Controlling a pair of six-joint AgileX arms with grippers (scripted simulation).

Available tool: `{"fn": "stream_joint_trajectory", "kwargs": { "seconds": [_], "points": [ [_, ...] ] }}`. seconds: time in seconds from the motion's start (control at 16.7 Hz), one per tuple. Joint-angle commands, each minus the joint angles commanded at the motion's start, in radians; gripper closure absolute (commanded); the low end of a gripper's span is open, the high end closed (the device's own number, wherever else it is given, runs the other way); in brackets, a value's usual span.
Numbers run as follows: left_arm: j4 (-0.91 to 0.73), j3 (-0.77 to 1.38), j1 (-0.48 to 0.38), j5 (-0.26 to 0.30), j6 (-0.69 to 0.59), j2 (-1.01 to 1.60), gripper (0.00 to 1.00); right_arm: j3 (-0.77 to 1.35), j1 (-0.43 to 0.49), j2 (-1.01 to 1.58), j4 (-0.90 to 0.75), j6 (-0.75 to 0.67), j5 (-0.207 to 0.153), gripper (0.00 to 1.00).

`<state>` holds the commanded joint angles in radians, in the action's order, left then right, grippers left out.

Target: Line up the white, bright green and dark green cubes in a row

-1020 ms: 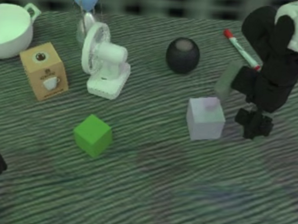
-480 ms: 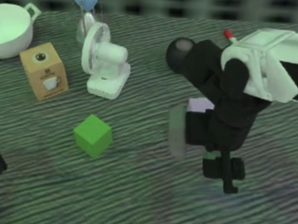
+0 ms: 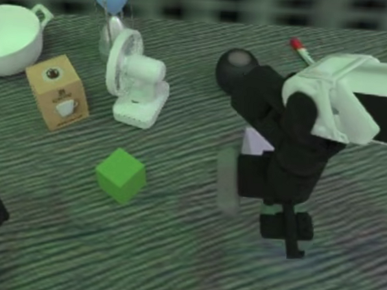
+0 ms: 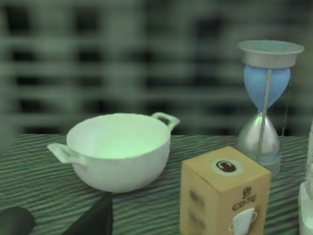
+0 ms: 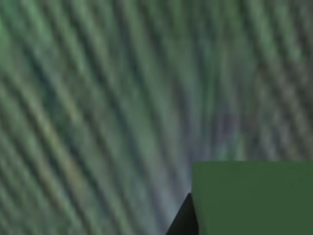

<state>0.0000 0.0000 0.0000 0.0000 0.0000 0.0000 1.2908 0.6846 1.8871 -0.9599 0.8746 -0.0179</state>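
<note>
Currently, the right tool grips the dark green cube just in front of the white cube (mostly hidden by the arm), bright green cube well apart, unaligned.

light: dim, green-tinted | shadows: faint | blur: soft throughout, backgrounds defocused

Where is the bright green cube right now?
In the top view the bright green cube sits left of centre, below the white fan and apart from the right gripper.
</note>
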Motion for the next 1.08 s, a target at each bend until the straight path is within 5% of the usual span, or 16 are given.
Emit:
{"fn": "stream_joint_trajectory", "kwargs": {
  "seconds": [0.54, 1.08],
  "points": [
    [0.000, 0.000, 0.000, 0.000, 0.000, 0.000, 0.00, -0.116, 0.003, 0.072, 0.189, -0.001, 0.001, 1.00],
    [0.000, 0.000, 0.000, 0.000, 0.000, 0.000, 0.00, -0.116, 0.003, 0.072, 0.189, -0.001, 0.001, 0.32]
  ]
}}
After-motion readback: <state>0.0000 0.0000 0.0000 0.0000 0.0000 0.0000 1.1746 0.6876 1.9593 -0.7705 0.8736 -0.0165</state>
